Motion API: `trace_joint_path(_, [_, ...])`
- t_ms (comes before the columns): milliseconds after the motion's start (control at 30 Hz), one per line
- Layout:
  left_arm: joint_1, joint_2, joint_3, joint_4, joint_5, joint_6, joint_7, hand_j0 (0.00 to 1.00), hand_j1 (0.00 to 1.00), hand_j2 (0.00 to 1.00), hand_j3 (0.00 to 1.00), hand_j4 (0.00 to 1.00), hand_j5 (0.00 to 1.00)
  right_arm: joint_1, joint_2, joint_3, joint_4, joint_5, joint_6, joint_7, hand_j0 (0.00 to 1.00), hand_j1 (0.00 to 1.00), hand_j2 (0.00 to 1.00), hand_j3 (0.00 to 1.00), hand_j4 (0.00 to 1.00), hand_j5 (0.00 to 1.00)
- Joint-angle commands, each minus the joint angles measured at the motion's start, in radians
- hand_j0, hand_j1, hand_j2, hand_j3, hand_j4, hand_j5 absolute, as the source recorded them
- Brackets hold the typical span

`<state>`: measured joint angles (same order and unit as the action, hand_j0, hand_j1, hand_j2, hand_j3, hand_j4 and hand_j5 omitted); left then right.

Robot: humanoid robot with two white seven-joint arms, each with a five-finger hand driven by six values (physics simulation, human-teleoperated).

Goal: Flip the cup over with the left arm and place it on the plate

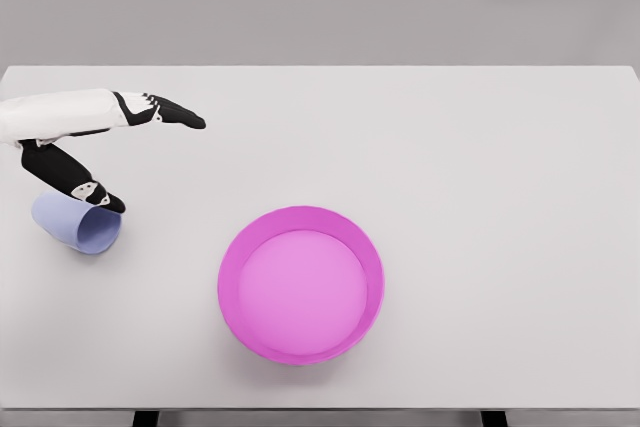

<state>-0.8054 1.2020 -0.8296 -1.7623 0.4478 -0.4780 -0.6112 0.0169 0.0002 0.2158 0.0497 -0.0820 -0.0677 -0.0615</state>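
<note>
Cup (78,223) lies sideways at left beneath the spread, empty left hand (90,152), so grasping likely comes next, then uprighting onto the plate (228,277).

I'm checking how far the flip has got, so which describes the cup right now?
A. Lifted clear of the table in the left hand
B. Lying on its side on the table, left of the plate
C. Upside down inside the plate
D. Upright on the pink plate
B: the pale blue cup lies on its side on the white table, well left of the pink plate, with the left hand spread open over it.
</note>
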Motion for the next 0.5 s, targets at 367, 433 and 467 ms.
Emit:
trace_joint_path(367, [0.06,0.14,-0.006,0.0,0.011,0.001,0.0,1.0,1.0,1.0,1.0,1.0,1.0,0.005,0.0,-0.006,0.004,-0.001,0.0,0.0,1.0,1.0,1.0,1.0,1.0,1.0])
trace_joint_path(433, [0.097,0.142,-0.006,0.004,-0.017,0.002,0.0,1.0,1.0,1.0,1.0,1.0,1.0,0.005,0.0,-0.006,0.004,-0.001,0.0,0.0,1.0,1.0,1.0,1.0,1.0,1.0])
trace_joint_path(467, [0.109,0.143,-0.006,0.006,-0.032,0.002,0.0,1.0,1.0,1.0,1.0,1.0,1.0,0.005,0.0,-0.006,0.004,-0.001,0.0,0.0,1.0,1.0,1.0,1.0,1.0,1.0])
